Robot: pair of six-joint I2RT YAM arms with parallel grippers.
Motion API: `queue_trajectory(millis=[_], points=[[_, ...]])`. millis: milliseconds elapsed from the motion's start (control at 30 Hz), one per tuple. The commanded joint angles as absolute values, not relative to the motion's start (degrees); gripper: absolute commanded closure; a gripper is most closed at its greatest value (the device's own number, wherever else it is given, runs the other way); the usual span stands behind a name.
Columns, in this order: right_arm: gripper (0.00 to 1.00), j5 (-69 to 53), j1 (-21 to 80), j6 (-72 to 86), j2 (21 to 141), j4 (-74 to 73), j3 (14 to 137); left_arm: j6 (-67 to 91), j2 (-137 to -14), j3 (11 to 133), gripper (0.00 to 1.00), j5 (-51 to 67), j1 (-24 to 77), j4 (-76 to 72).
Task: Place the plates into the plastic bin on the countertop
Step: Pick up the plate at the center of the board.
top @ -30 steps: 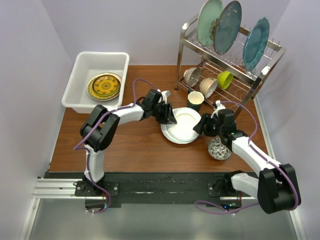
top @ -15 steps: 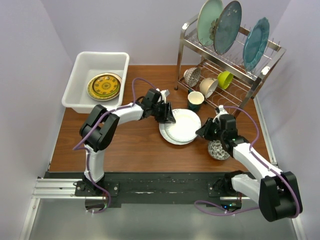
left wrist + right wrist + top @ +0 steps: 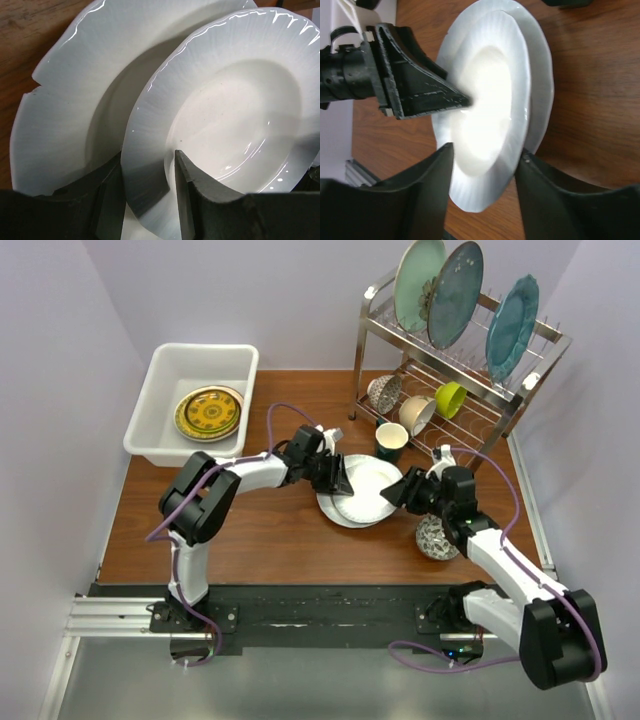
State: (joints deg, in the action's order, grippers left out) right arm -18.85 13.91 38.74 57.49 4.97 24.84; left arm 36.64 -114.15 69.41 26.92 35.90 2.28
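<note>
The main danger is the thin hold. The left gripper (image 3: pixel 148 170) is clamped on only the near rim of the ribbed white plate (image 3: pixel 225 100), one finger (image 3: pixel 182 190) on the plate's inner face and the other under its edge. Most of the plate hangs beyond that pinch, so in my judgement a quick lift or swing could make the glazed rim pivot or slide out of the jaws. It would then drop onto the scalloped white plate (image 3: pixel 65 100) beneath it.

That lower plate lies flat on the wooden surface (image 3: pixel 270 540), and the ribbed plate leans on it, so the lift could also drag it along.

The right gripper (image 3: pixel 486 150) has its fingers apart and grasps nothing. It hovers at the plates' rim on the side away from the plastic bin (image 3: pixel 160 365), close enough that a small advance could knock the held plate.

Both white plates sit well apart from the bin, on its rack side and nearer the arm bases, so the carry is long and the bin's wall has to be cleared. A woven yellow plate (image 3: pixel 208 413) already lies inside the bin.

The left arm reaches low across the surface with its gripper pointing away from the bin, roughly level with the plate rim. The right arm stretches in from the opposite side, its gripper facing the bin and meeting the left one across the plates.
</note>
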Motion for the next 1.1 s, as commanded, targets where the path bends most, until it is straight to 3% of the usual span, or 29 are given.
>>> queue_trajectory(millis=[0,100,200,233,333,833,1067], points=[[0.44,-24.6,14.4,40.7,59.1,12.4,25.7,34.7,-116.1,65.8,0.55,26.8,36.6,8.0],[0.48,-25.2,14.3,41.4,59.7,13.0,25.6,34.7,-115.9,65.7,0.55,27.1,36.7,7.6],[0.69,-24.9,14.2,41.8,59.2,13.4,25.1,34.4,-115.8,65.9,0.55,26.5,36.7,8.4],[0.82,-24.7,14.1,41.7,58.6,12.7,25.0,34.3,-115.3,66.0,0.55,26.2,36.7,8.7],[1.00,-23.3,14.0,40.8,57.6,10.1,25.2,33.9,-113.8,66.2,0.54,25.1,36.7,9.4],[1.00,-22.1,13.8,41.0,53.8,7.6,25.3,31.9,-102.1,73.5,0.40,17.7,35.6,17.4],[1.00,-25.0,13.8,41.4,52.4,6.1,25.8,32.6,-96.2,68.2,0.37,14.5,29.4,17.9]])
